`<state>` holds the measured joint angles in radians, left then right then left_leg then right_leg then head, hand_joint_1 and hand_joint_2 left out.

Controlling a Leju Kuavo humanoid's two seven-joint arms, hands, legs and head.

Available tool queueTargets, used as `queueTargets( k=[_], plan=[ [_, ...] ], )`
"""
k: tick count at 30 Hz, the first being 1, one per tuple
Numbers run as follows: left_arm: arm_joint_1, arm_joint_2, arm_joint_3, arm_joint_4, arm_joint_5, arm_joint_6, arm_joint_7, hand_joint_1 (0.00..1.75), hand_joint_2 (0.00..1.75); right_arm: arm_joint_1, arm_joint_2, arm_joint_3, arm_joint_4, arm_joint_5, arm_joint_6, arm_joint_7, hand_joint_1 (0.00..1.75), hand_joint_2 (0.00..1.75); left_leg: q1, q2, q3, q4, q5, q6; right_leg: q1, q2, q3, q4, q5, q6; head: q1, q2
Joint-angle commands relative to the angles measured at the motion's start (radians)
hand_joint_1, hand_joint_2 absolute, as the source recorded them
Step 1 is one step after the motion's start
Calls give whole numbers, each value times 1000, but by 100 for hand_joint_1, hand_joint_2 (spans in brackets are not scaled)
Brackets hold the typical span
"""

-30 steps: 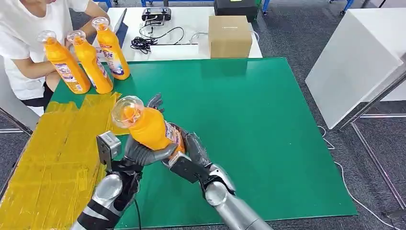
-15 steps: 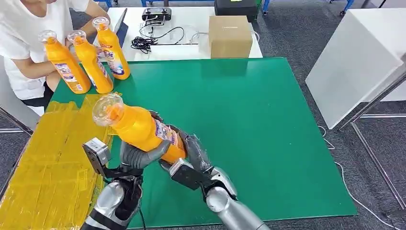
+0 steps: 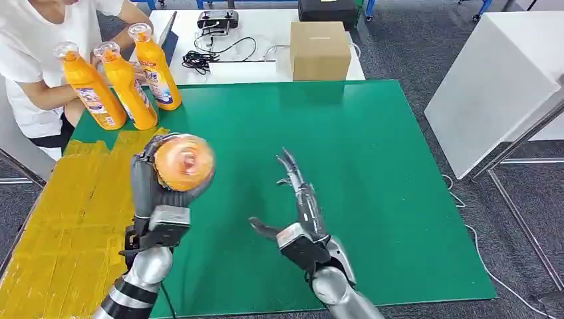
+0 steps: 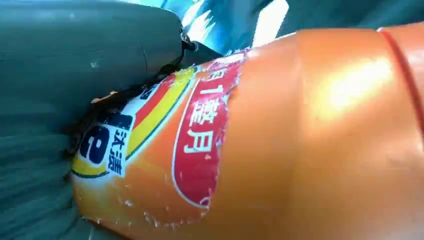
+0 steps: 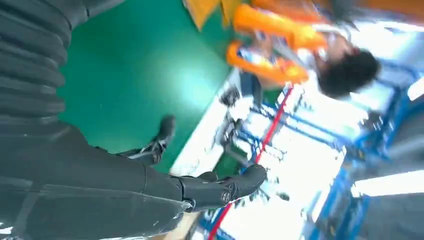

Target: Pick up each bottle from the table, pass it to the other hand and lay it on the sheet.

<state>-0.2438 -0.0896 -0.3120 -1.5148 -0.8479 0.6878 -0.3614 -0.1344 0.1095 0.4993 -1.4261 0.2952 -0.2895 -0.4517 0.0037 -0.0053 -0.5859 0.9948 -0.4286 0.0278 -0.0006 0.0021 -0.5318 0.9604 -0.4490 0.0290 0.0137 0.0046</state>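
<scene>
Orange plastic bottle [image 3: 184, 163], printed label: gripped in the left hand [image 3: 154, 193], fingers clamped round its body, held above the edge where the yellow taped sheet [image 3: 60, 226] meets the green mat [image 3: 346, 146] of the desk; one end faces the head camera. Right hand [image 3: 302, 212]: over the green mat, fingers apart, holding nothing. Three more orange plastic bottles [image 3: 116, 76]: upright at the desk's far left corner, beside a seated person in a white shirt [image 3: 33, 40]. Brown cardboard box [image 3: 319, 50]: on the white table beyond.
</scene>
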Motion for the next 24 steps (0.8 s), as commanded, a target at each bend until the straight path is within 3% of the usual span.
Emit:
queueTargets(
  k=[1,2,5,9,10,13,15,21,24],
  plan=[
    [-249,174,105,379,-671,-95,383,175,175,84,-58,-164,-242,-16,3,-17,0,175,0,-3,3,-1,1,-1,0,-4,4,-1,-1,0,0,0],
    [-316,200,80,477,-691,-298,448,175,175,96,-55,-186,-261,-8,8,-15,0,175,0,-3,2,-1,1,-1,0,-3,3,0,-1,0,0,0],
    [-354,209,62,534,-665,-285,454,175,175,103,-51,-200,-273,-3,24,-12,0,175,1,-5,2,0,2,-3,1,-6,3,0,-1,-1,0,0],
    [-346,203,50,524,-667,-282,461,175,175,101,-45,-199,-264,-2,24,-13,0,175,1,0,2,0,1,-3,0,-1,1,2,-1,0,0,0],
    [-385,213,20,568,-696,-484,525,175,175,102,-43,-207,-267,22,27,-8,0,175,1,-1,3,0,0,-3,1,-2,3,1,-1,0,0,0],
    [-515,211,-37,795,-663,-643,546,175,175,105,-37,-241,-284,49,46,3,0,175,1,-4,0,1,2,-3,1,-4,1,2,-1,0,0,0],
    [-558,204,-37,919,-637,-674,559,175,175,97,-30,-250,-292,52,55,15,0,175,1,-4,1,1,3,-3,0,-4,1,2,-1,0,0,0],
    [-559,209,-39,940,-631,-653,555,175,175,96,-28,-250,-290,52,55,16,0,175,1,0,1,1,1,-3,1,-1,1,2,-1,0,0,0],
    [-572,208,-19,1021,-595,-713,562,175,175,93,-27,-246,-278,59,45,17,0,175,1,0,2,1,1,-3,1,0,2,2,-1,0,0,0]
  ],
)
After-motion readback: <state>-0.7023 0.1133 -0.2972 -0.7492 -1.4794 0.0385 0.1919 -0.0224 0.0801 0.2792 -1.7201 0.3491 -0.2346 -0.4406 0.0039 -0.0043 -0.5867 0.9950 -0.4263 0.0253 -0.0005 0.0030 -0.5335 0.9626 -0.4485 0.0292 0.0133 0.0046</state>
